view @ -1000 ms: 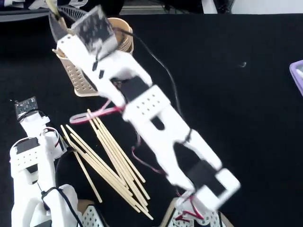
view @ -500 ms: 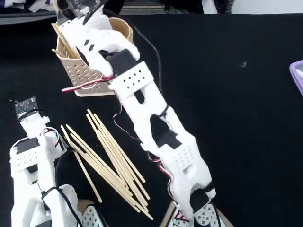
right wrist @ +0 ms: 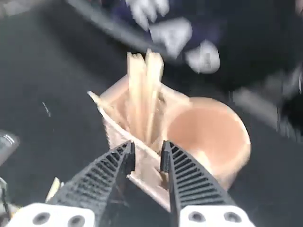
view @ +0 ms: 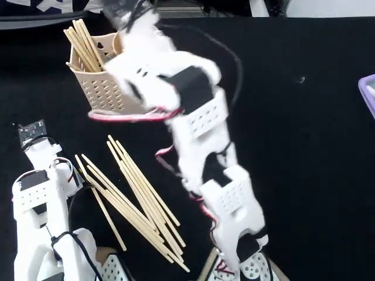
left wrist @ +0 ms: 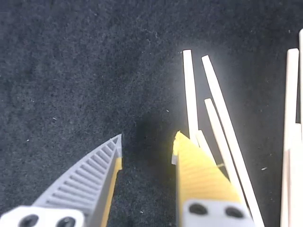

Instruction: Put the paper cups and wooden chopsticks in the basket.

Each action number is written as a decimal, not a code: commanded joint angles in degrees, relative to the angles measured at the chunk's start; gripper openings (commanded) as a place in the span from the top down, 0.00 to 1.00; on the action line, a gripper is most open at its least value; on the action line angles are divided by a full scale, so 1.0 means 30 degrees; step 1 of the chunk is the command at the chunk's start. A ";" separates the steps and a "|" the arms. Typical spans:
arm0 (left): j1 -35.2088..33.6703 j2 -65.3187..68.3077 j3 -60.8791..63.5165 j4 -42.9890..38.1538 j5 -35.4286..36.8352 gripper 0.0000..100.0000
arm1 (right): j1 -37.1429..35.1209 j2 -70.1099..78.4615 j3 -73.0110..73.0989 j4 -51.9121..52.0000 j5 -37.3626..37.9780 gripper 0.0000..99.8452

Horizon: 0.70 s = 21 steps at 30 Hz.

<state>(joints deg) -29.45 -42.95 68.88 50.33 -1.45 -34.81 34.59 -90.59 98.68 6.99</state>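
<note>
The perforated beige basket [view: 99, 88] stands at the table's far left, with a bundle of wooden chopsticks [view: 85, 44] leaning upright in it. My right arm [view: 193, 111] stretches over the basket's right side. In the right wrist view my right gripper [right wrist: 147, 151] is slightly open and empty, just above the basket [right wrist: 118, 127]; the chopsticks [right wrist: 142, 94] and a paper cup [right wrist: 208, 137] sit inside. Several loose chopsticks [view: 137, 199] lie on the black cloth. My left gripper [left wrist: 147, 146] is open low over the cloth, beside their ends [left wrist: 189, 94].
My left arm [view: 41, 193] sits at the near left corner. A purple object [view: 369, 93] pokes in at the right edge. Black cloth [view: 304, 175] covers the table, bare on the right half.
My right arm carried chopsticks to the basket and let them go; they now stand in it. The arm has since swung to the right. The left arm has not moved.
</note>
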 commanded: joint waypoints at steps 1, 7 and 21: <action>0.0220 -0.0440 -0.0132 -0.0176 0.0088 0.83 | 0.2491 -0.1626 0.1509 0.0879 -0.0234 0.90; 0.0190 -0.0440 -0.0103 -0.0176 0.0088 0.83 | 0.1670 -0.5201 0.7634 0.0879 -0.0117 0.90; 0.0220 -0.0440 -0.0132 -0.0176 0.0088 0.82 | 0.0791 -2.1201 3.4740 -0.3399 0.3604 0.89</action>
<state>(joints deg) -29.45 -42.95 68.88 50.33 -1.45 -31.30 -16.40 -14.99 98.24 15.08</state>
